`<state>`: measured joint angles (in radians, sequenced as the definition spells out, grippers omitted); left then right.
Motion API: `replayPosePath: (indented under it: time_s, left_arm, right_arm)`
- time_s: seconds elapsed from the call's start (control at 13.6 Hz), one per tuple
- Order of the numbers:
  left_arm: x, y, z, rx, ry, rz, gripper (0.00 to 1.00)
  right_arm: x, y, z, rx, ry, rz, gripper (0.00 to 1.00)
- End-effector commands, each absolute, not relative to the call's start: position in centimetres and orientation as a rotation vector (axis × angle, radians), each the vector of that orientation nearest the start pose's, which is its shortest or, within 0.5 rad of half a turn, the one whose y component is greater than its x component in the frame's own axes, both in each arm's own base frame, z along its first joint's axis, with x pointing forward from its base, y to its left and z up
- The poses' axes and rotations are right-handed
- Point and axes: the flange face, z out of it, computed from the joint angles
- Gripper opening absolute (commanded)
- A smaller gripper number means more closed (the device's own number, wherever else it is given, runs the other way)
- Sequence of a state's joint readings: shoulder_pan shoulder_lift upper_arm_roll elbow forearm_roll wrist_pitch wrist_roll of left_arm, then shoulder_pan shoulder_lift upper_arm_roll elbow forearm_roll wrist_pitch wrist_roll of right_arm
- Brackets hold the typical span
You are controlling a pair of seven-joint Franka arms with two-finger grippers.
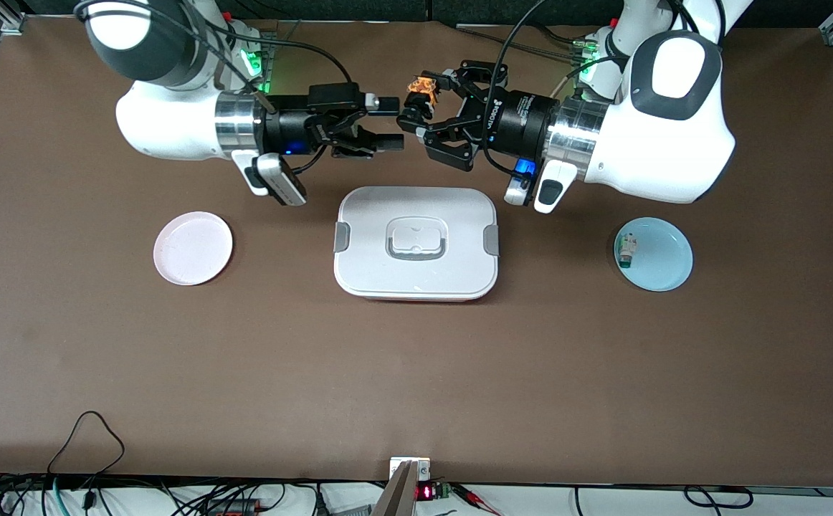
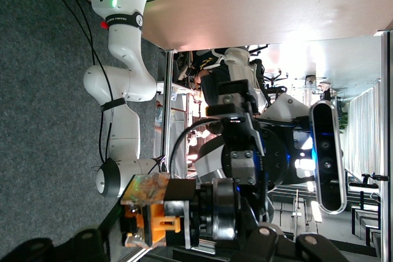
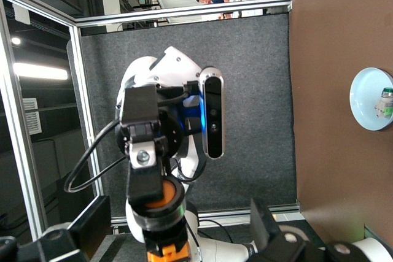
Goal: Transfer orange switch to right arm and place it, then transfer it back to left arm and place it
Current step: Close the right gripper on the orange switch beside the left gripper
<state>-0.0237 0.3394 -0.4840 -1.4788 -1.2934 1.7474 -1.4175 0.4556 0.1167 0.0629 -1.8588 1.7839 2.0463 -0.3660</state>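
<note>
1. Orange-capped switch point(image 1: 421, 93), a small black cylinder, sits pinched in the left claw point(image 1: 416, 115) in the air above the brown counter point(image 1: 416, 373), just above the box's point(image 1: 416, 244) edge farther from the front camera.
2. Right claw point(image 1: 386, 123) faces it with flat black fingers spread wide, holding nothing, tips just beside the switch.
3. Box is smooth white plastic, rounded, with grey clips.

Both arms reach level toward each other, left gripper point(image 1: 416, 115) clamped, right gripper point(image 1: 388, 123) spread wide.
</note>
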Motion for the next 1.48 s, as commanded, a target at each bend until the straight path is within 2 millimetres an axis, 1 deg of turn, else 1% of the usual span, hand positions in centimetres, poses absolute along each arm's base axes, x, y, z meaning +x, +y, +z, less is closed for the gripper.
replayPosePath:
  time_s: [0.0,0.15,0.22,0.3,0.44,1.25,1.4]
  left_arm:
    - [57.3,-35.4,57.7,1.551,1.131,-1.434,0.07]
    - [57.5,-35.3,57.8,1.548,1.133,-1.437,0.07]
    - [57.5,-35.3,57.8,1.548,1.132,-1.435,0.07]
    - [57.5,-35.3,57.8,1.549,1.133,-1.434,0.07]
    - [57.5,-35.3,57.8,1.547,1.134,-1.436,0.08]
    - [57.5,-35.3,57.7,1.543,1.143,-1.444,0.08]
    - [57.6,-35.3,57.7,1.542,1.146,-1.443,0.08]
  right_arm:
    - [50.7,35.3,52.9,-1.560,0.079,0.047,1.00]
    - [50.4,35.2,53.1,-1.560,0.078,0.048,1.00]
    - [50.2,35.1,52.7,-1.564,0.082,0.051,1.00]
    - [50.1,35.0,52.8,-1.563,0.081,0.050,0.99]
    - [49.9,34.9,53.1,-1.562,0.077,0.047,0.97]
    - [49.3,36.2,52.7,-1.571,0.075,0.062,0.96]
    - [49.4,36.1,52.7,-1.577,0.088,0.049,0.96]
